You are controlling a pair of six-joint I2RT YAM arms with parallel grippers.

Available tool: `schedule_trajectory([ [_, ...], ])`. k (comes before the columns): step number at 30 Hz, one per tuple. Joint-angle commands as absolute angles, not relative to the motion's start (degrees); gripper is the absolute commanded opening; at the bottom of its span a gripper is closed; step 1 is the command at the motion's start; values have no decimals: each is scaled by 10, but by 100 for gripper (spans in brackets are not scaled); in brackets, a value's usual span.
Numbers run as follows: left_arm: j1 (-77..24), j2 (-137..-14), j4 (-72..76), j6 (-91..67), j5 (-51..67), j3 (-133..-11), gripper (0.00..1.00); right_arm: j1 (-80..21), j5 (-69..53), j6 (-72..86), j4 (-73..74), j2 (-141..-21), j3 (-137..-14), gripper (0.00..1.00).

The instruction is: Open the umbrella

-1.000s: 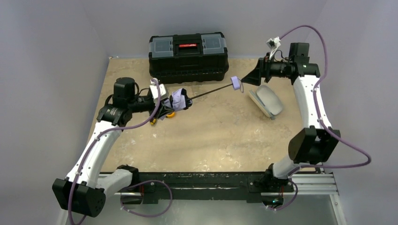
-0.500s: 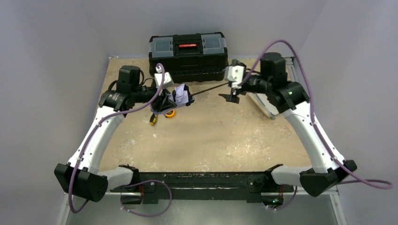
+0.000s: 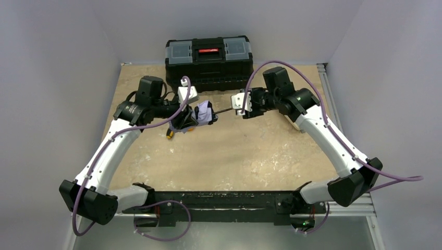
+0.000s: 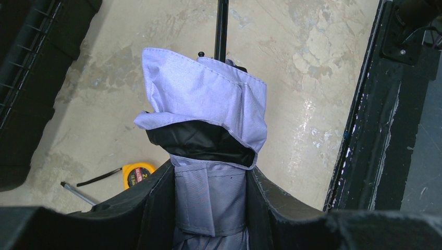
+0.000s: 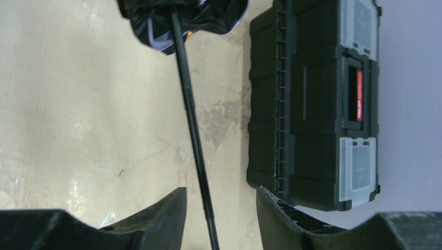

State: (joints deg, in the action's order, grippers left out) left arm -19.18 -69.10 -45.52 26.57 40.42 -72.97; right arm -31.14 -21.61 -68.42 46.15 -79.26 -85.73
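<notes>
The umbrella (image 3: 205, 112) is folded, with pale lavender fabric and black lining, and is held above the table. My left gripper (image 3: 194, 117) is shut on its bundled canopy (image 4: 208, 99), with both fingers pressed on the fabric (image 4: 208, 177). The thin black shaft (image 3: 224, 110) runs right from the canopy. My right gripper (image 3: 234, 109) straddles that shaft (image 5: 190, 120). Its jaws stand apart (image 5: 221, 192) on either side without touching it. The canopy's end shows at the top of the right wrist view (image 5: 182, 13). The handle and the sleeve are hidden.
A black toolbox (image 3: 209, 57) with a red latch stands at the back, close behind the shaft (image 5: 312, 104). A yellow tape measure (image 4: 136, 173) and a screwdriver (image 3: 169, 134) lie under the left gripper. The black base rail (image 3: 224, 200) runs along the near edge.
My right arm has swung in from the far right, and its gripper has moved left along the shaft towards the canopy. The left gripper, still holding the canopy, has shifted slightly back and right.
</notes>
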Motion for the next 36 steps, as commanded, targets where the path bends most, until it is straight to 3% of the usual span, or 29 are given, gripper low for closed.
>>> schedule_trajectory([
  [1, -198, -675, -432, 269, 415, -761, 0, -315, -187, -740, 505, -785, -862, 46],
  [8, -198, -687, -430, 261, 427, -773, 0, -315, -192, -745, 527, -789, -851, 42],
  [12, -199, -690, -433, 262, 439, -776, 0, -315, -155, -745, 479, -785, -821, 30],
  [16, -198, -688, -450, 269, 444, -775, 0, -311, -83, -743, 432, -772, -787, 27],
  [25, -123, -678, -520, 374, 430, -752, 0, -115, -40, -851, 438, -729, -715, 18],
  [33, -112, -700, -544, 452, 394, -754, 0, -82, -26, -873, 440, -724, -717, 17],
  [36, -102, -702, -547, 459, 413, -755, 0, -77, -48, -872, 462, -730, -736, 28],
])
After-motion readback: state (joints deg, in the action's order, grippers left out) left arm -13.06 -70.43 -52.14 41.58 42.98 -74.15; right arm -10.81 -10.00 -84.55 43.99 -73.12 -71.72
